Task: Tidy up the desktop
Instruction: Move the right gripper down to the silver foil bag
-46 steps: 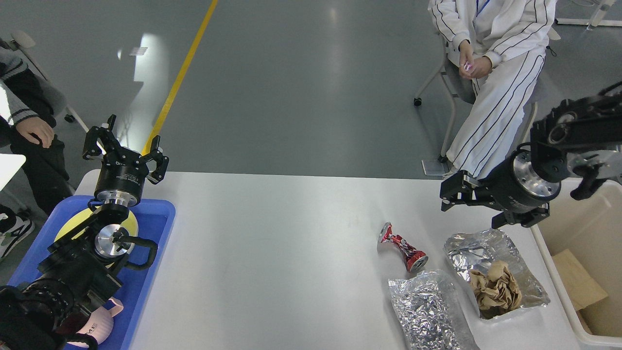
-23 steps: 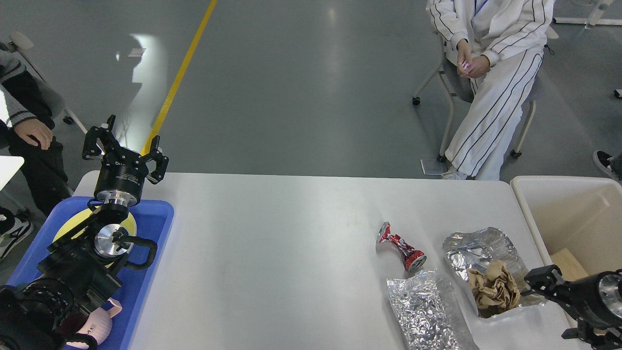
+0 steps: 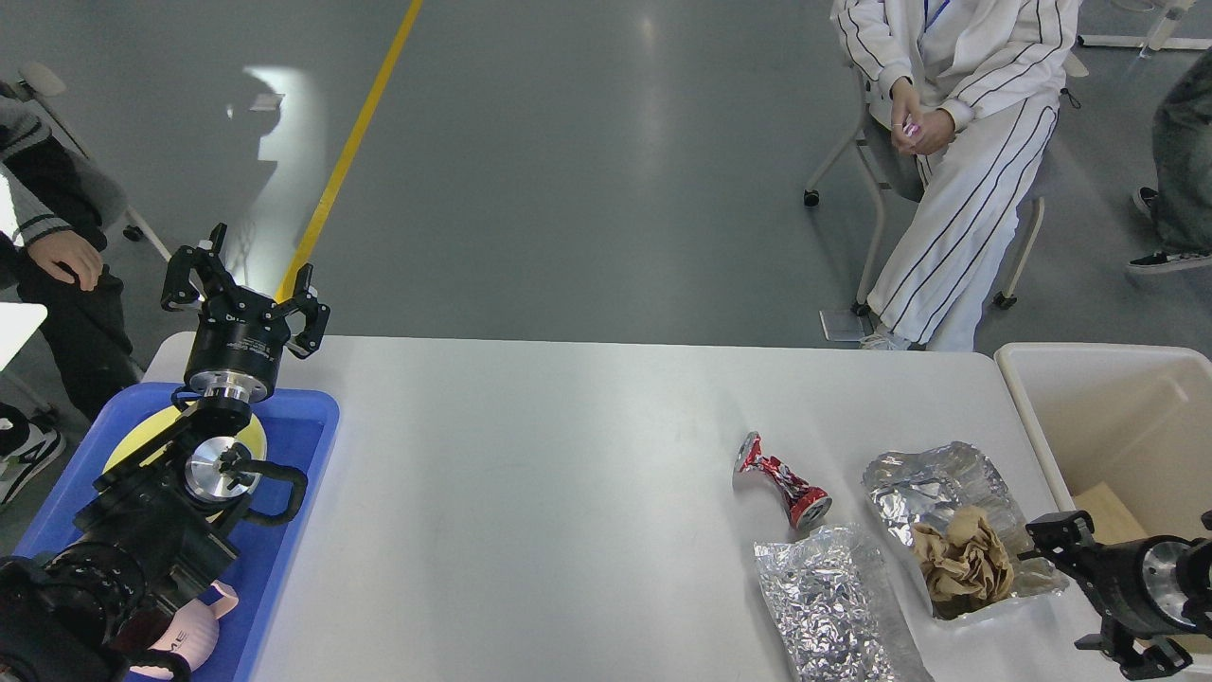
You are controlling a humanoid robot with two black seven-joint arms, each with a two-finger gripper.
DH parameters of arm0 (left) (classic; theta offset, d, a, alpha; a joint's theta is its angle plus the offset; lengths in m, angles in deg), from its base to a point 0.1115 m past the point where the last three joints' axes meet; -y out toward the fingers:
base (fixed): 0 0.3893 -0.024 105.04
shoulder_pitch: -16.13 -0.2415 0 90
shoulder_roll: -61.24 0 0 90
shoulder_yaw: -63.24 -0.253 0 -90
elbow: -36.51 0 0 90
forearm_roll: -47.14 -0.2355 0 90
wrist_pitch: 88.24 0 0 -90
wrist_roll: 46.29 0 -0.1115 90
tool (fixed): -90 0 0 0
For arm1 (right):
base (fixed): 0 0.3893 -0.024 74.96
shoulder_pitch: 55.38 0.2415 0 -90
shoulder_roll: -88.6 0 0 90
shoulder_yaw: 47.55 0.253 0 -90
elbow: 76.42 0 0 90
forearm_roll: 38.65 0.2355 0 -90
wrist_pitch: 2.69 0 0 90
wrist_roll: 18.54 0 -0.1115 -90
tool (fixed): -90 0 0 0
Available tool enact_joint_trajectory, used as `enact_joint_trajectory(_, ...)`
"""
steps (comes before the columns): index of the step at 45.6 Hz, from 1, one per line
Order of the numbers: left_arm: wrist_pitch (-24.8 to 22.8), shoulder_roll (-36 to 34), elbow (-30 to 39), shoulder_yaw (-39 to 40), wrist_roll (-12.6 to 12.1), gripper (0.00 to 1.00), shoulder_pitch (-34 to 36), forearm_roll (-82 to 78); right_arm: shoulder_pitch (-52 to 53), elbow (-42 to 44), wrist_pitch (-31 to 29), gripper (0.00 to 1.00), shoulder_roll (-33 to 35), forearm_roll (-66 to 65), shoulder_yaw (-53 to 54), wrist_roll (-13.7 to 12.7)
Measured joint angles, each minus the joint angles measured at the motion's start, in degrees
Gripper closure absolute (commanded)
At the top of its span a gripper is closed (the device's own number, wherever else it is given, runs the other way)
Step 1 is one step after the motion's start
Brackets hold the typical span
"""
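Dropped from high over the far right of the desktop [image 3: 568,455] a second ago, right gripper [image 3: 1051,540] now low at the near right corner, barely shifted in the last half second. Left gripper [image 3: 244,296] unchanged, raised over the far end of the blue tray [image 3: 303,417], jaws spread wide and holding nothing. Right jaws seen nearly end-on and dark; spread wide open.

Just ahead of the right jaws: brown paper wad [image 3: 964,561] lying on a foil bag [image 3: 947,493], the bag's edge touching or nearly touching the fingertips. Further ahead and left: second foil bag [image 3: 833,606] and crushed red can [image 3: 784,478]. Behind the right jaws: cream bin [image 3: 1042,417], a cardboard piece inside.

Likely risks: pinching foil along with the wad and dragging the whole bag; pushing the light wad away instead of gripping it; clipping the bin wall on the swing back, being so near it.

Desktop smooth, matte white, slippery for loose foil. Beyond it, glossy grey floor with a yellow line, a seated person [image 3: 956,142] in striped white opposite, another person [image 3: 47,237] at the left edge.
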Motion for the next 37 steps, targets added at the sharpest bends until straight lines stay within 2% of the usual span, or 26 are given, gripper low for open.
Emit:
enact_joint_trajectory(4,0.0,0.0,0.0,0.0,0.0,0.03,0.0,0.0,-2.0,2.1,0.9,0.04,-1.4,0.6,0.7,0.1)
enact_joint_trajectory(14,0.0,0.0,0.0,0.0,0.0,0.03,0.0,0.0,-6.5,2.9,2.9,0.29,-2.8,2.0,5.2,0.3)
enact_joint_trajectory(19,0.0,0.0,0.0,0.0,0.0,0.03,0.0,0.0,-8.1,3.5,4.5,0.5,-4.4,2.2,6.5,0.8)
enact_joint_trajectory(22,0.0,0.0,0.0,0.0,0.0,0.03,0.0,0.0,-9.0,3.7,5.9,0.68,-5.4,2.2,6.8,1.6)
enact_joint_trajectory(25,0.0,0.0,0.0,0.0,0.0,0.03,0.0,0.0,-9.9,3.8,7.5,0.89,-6.6,2.2,7.0,2.2)
enact_joint_trajectory(28,0.0,0.0,0.0,0.0,0.0,0.03,0.0,0.0,-10.8,4.2,9.0,1.0,-7.9,2.2,7.0,2.5)
enact_joint_trajectory(37,0.0,0.0,0.0,0.0,0.0,0.03,0.0,0.0,-12.1,5.7,11.3,1.0,-10.0,2.1,6.9,2.7)
